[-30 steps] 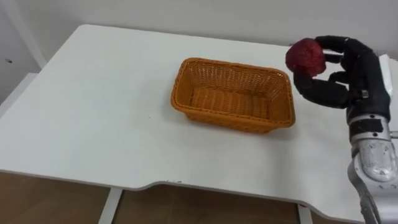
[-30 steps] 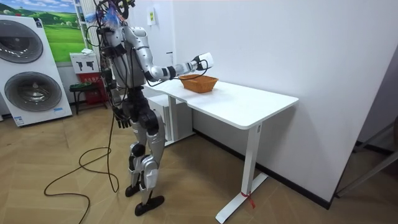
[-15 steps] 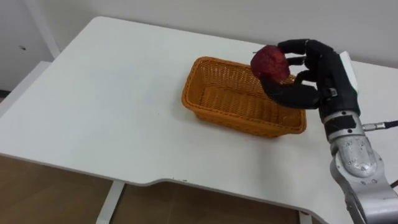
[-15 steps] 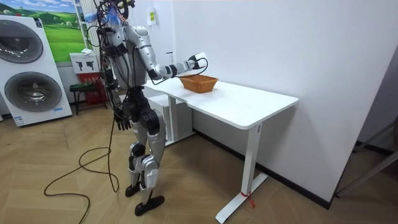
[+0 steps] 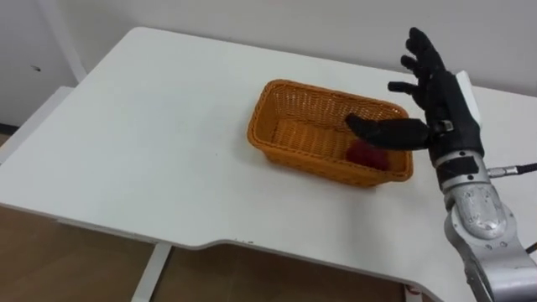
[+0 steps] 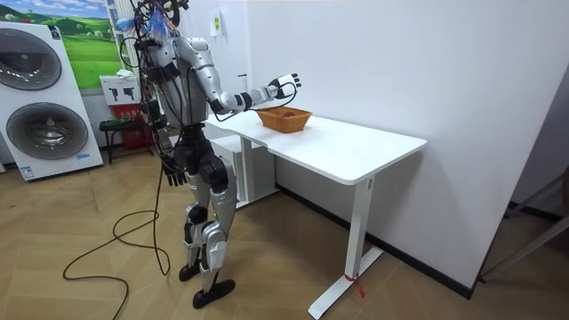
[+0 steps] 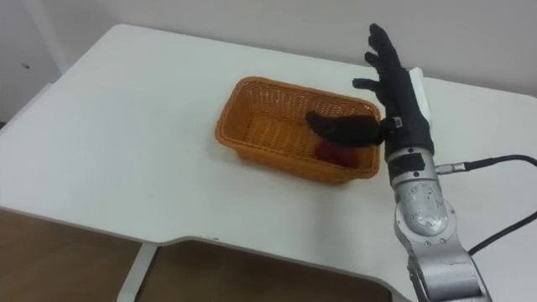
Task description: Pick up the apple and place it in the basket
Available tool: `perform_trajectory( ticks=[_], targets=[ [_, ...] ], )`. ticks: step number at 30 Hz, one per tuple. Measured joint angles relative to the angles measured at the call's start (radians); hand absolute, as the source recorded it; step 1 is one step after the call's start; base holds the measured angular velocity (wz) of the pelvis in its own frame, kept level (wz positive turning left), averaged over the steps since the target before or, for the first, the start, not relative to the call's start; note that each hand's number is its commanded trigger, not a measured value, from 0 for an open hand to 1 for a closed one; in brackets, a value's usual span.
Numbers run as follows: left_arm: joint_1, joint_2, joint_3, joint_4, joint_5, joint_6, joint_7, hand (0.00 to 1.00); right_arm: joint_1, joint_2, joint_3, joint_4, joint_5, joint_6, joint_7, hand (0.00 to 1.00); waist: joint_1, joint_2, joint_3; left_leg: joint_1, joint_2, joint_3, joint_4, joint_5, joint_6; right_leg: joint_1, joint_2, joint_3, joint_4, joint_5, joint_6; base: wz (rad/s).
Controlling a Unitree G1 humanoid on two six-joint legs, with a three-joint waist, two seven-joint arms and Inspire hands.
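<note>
The dark red apple [image 5: 367,156] lies inside the orange wicker basket [image 5: 295,163], at its right end, partly hidden by my thumb. My right hand [image 5: 440,99] hovers open just above that end, fingers spread upward and thumb stretched out over the apple without touching it. The basket stands on the white table [image 5: 151,126], right of the middle. In the room view I stand at the table's front edge with the right hand [image 6: 284,85] held out over the basket [image 6: 283,119]. My left hand [image 6: 171,174] hangs at my side.
The table's front edge [image 5: 201,245] runs close below, with wooden floor beneath. A white wall rises behind the table. In the room view, two washing machines [image 6: 40,98] stand at the room view's left and a stool [image 6: 111,129] is behind me.
My right hand carried the apple leftward over the basket, then opened. The apple dropped from the fingers into the basket's right end.
</note>
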Motion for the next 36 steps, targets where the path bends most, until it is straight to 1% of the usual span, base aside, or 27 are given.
perform_trajectory(
  ticks=[1,3,5,7,9,12,14,16,17,19,20,21,22,24,25,26,27,28,29,30,31,33,34,35,36],
  targets=[
    [0.0,0.0,0.0,0.0,0.0,0.001,0.0,0.0,0.0,0.0,0.0,0.004,0.001,0.0,-0.002,0.0,-0.001,0.003,0.0009,-0.003,0.0,0.0,-0.001,0.0,0.0,-0.001,0.0,-0.001,0.0,0.0,0.0,0.0],
    [0.001,0.0,0.0,0.0,0.0,0.003,0.0,0.0,0.0,0.0,0.0,0.006,0.001,0.0,-0.004,0.0,-0.003,0.006,-0.0003,-0.003,0.0,0.001,-0.002,0.0,0.0,-0.001,0.0,-0.001,0.001,0.0,0.0,0.0],
    [0.001,0.0,0.0,-0.001,0.0,0.006,0.0,0.0,0.0,0.0,0.0,0.01,0.001,0.0,-0.01,0.0,-0.004,0.01,-0.0041,-0.003,0.0,0.001,-0.001,0.0,0.0,-0.002,0.0,-0.001,0.002,0.0,0.0,0.0],
    [0.001,0.0,0.0,-0.003,0.0,0.012,0.0,0.0,0.0,0.0,0.0,0.012,0.001,0.0,-0.02,0.0,-0.005,0.015,-0.0104,-0.004,0.0,0.001,-0.001,0.0,0.0,-0.002,0.0,-0.002,0.003,0.0,0.0,0.0],
    [0.0,0.0,0.001,-0.007,0.0,0.017,0.0,0.0,0.0,0.0,-0.005,0.012,0.001,0.0,-0.023,0.0,-0.009,0.017,-0.0115,-0.005,0.0,0.0,-0.001,0.0,0.0,-0.002,0.0,-0.004,0.003,0.0,0.0,0.0],
    [-0.002,0.0,0.01,-0.01,0.001,0.017,0.0,0.0,0.0,0.0,-0.041,0.012,0.001,0.0,-0.026,0.0,-0.023,0.018,-0.0116,-0.007,0.0,-0.001,-0.001,0.0,0.001,-0.002,-0.002,-0.01,0.003,0.0,0.0,0.03],
    [0.003,0.0,0.013,-0.01,0.002,0.015,0.0,0.0,0.0,-0.007,-0.072,0.012,0.005,0.0,-0.046,0.0,-0.027,0.018,-0.0117,-0.007,-0.001,0.0,-0.002,0.0,0.001,-0.003,-0.002,-0.007,0.003,0.0,0.0,-0.02],
    [0.003,-0.001,0.025,-0.01,0.002,0.009,0.002,0.0,0.0,-0.012,-0.131,0.012,0.018,-0.001,-0.075,0.0,-0.031,0.018,-0.0116,-0.006,-0.001,0.005,-0.006,0.0,0.001,-0.006,-0.002,-0.002,0.002,0.0,0.0,-0.06],
    [0.001,-0.001,0.029,-0.011,0.002,0.008,0.003,0.0,0.0,-0.013,-0.147,0.011,0.022,-0.001,-0.084,0.0,-0.032,0.019,-0.0119,-0.006,0.0,0.008,-0.008,0.0,0.001,-0.008,-0.001,0.001,0.002,0.0,0.0,-0.09],
    [0.006,-0.001,0.064,-0.01,-0.001,0.004,0.005,0.0,0.0,-0.013,-0.216,0.011,0.039,-0.002,-0.133,0.0,-0.047,0.018,-0.0122,-0.003,0.0,0.01,-0.009,0.001,0.001,-0.009,-0.001,0.003,0.001,0.0,0.0,-0.03],
    [0.008,-0.001,0.075,-0.01,-0.002,0.003,0.008,0.0,-0.001,-0.013,-0.236,0.011,0.039,-0.002,-0.148,0.0,-0.052,0.018,-0.0123,-0.001,0.0,0.01,-0.008,0.001,0.001,-0.007,-0.001,0.003,0.001,0.0,0.0,0.0],
    [0.01,0.0,0.095,-0.009,-0.002,0.001,0.014,0.0,-0.001,-0.013,-0.277,0.012,0.037,-0.002,-0.184,0.0,-0.061,0.018,-0.0117,0.005,-0.001,0.01,-0.008,0.001,0.001,-0.003,-0.001,0.002,0.0,0.0,0.0,0.0],
    [0.018,0.001,0.099,-0.009,-0.003,0.0,0.029,0.0,-0.001,-0.015,-0.317,0.015,0.038,-0.004,-0.226,0.0,-0.07,0.018,-0.0115,0.009,-0.001,0.011,-0.009,0.001,0.002,0.0,-0.001,0.002,0.0,0.0,0.0,0.0],
    [0.021,0.003,0.1,-0.01,-0.002,-0.001,0.041,0.0,-0.003,-0.021,-0.365,0.027,0.05,-0.015,-0.278,0.0,-0.09,0.015,-0.0098,0.008,0.0,0.012,-0.009,0.001,0.002,0.0,-0.001,0.002,0.0,0.0,0.0,-0.02],
    [0.022,0.003,0.1,-0.01,-0.003,-0.002,0.044,0.0,-0.003,-0.029,-0.386,0.032,0.057,-0.016,-0.314,0.0,-0.103,0.014,-0.0089,0.007,0.001,0.019,-0.009,0.001,0.002,-0.004,-0.001,0.004,0.0,0.0,0.0,-0.09],
    [0.021,0.003,0.1,-0.01,-0.003,-0.002,0.044,0.0,-0.003,-0.034,-0.397,0.036,0.059,-0.017,-0.327,0.0,-0.109,0.014,-0.0076,0.007,0.001,0.022,-0.009,0.001,0.002,-0.005,-0.001,0.006,-0.001,0.0,0.0,-0.16],
    [0.021,0.003,0.1,-0.01,-0.003,-0.002,0.045,0.0,-0.002,-0.043,-0.421,0.047,0.059,-0.017,-0.355,0.0,-0.117,0.013,-0.0072,0.007,0.002,0.027,-0.011,0.001,0.002,-0.009,0.0,0.016,0.0,0.0,0.0,-0.23],
    [0.02,0.003,0.103,-0.01,-0.004,-0.006,0.046,0.0,-0.002,-0.045,-0.449,0.054,0.058,-0.017,-0.387,0.0,-0.12,0.013,-0.0078,0.007,0.004,0.039,-0.015,0.001,0.001,-0.02,0.002,0.028,0.001,0.0,0.0,-0.26],
    [0.021,0.003,0.104,-0.01,-0.005,-0.008,0.047,0.0,-0.001,-0.046,-0.462,0.056,0.058,-0.017,-0.403,0.0,-0.124,0.013,-0.0077,0.006,0.006,0.044,-0.015,0.001,0.001,-0.021,0.002,0.03,0.001,0.0,0.0,-0.2],
    [0.025,0.003,0.105,-0.01,-0.004,-0.009,0.048,0.0,0.005,-0.049,-0.489,0.058,0.058,-0.017,-0.433,0.0,-0.139,0.012,-0.008,0.001,0.006,0.045,-0.014,0.001,0.001,-0.031,0.002,0.031,0.002,0.0,0.0,-0.12],
    [0.03,0.003,0.105,-0.01,-0.004,-0.009,0.048,0.0,0.012,-0.051,-0.518,0.061,0.057,-0.017,-0.467,0.0,-0.148,0.013,-0.0119,-0.004,0.007,0.05,-0.013,0.001,0.001,-0.039,0.003,0.037,0.004,0.0,-0.001,-0.09],
    [0.032,0.003,0.11,-0.01,-0.003,-0.008,0.048,0.0,0.031,-0.053,-0.558,0.064,0.058,-0.019,-0.517,0.0,-0.161,0.014,-0.0121,-0.005,0.008,0.053,-0.013,0.001,0.002,-0.04,0.003,0.041,0.004,0.001,-0.001,-0.08],
    [0.034,0.003,0.113,-0.01,-0.005,-0.008,0.05,0.0,0.047,-0.06,-0.569,0.087,0.059,-0.03,-0.552,0.0,-0.168,0.016,-0.0127,-0.004,0.008,0.054,-0.017,0.001,0.002,-0.04,0.003,0.041,0.004,0.002,-0.001,-0.05],
    [0.034,0.003,0.117,-0.01,-0.006,-0.008,0.05,0.0,0.053,-0.065,-0.574,0.108,0.063,-0.035,-0.563,0.0,-0.175,0.017,-0.0139,-0.004,0.008,0.055,-0.018,0.001,0.002,-0.04,0.004,0.043,0.004,0.002,-0.001,0.0],
    [0.034,0.003,0.127,-0.014,-0.013,-0.008,0.05,0.0,0.069,-0.069,-0.593,0.145,0.083,-0.036,-0.575,0.0,-0.185,0.016,-0.0154,-0.004,0.014,0.055,-0.018,0.001,0.002,-0.04,0.003,0.042,0.003,0.002,-0.001,0.0]
  ],
)
